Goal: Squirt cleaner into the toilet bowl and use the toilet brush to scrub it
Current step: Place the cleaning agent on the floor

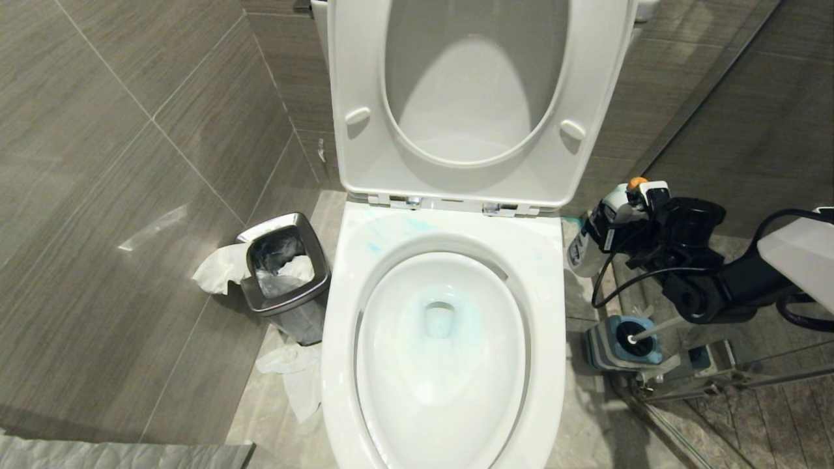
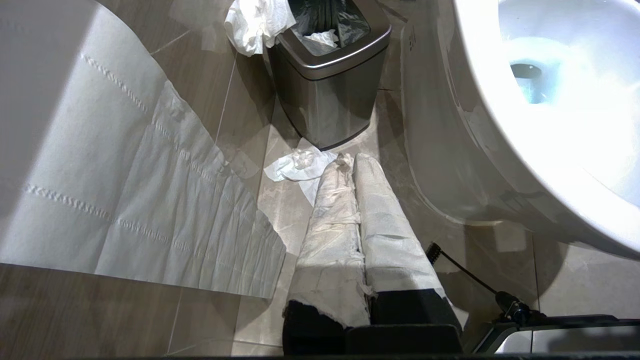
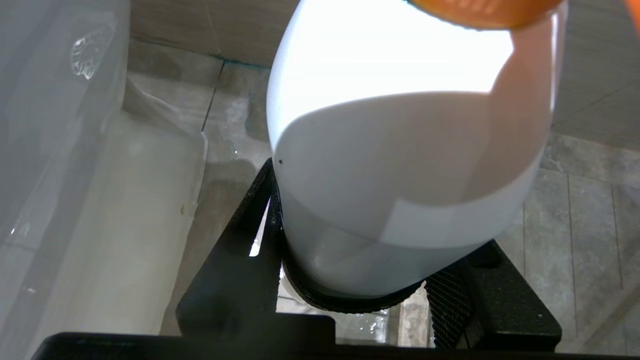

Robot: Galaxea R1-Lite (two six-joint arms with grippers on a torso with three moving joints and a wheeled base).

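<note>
The white toilet bowl (image 1: 547, 286) stands open with seat and lid raised, and blue-tinted water lies at its drain. Right of it my right gripper (image 1: 625, 228) is shut on the cleaner (image 1: 589, 238), a white bottle with an orange collar, tilted above the floor. The right wrist view shows the black fingers (image 3: 240, 235) clamping the cleaner (image 3: 400, 150) on both sides. The toilet brush (image 1: 658, 327) sits in its blue-and-grey holder (image 1: 609, 355) just below that arm, its head hidden. My left gripper (image 2: 350, 159) hangs shut and empty beside the bowl (image 2: 500, 125).
A steel bin (image 1: 287, 273) with paper stands left of the toilet, and crumpled tissue (image 1: 293, 378) lies on the floor by it. Blue smears (image 1: 391, 231) mark the rim's back left. A glass partition frame (image 1: 717, 384) runs along the right. Tiled walls close in on both sides.
</note>
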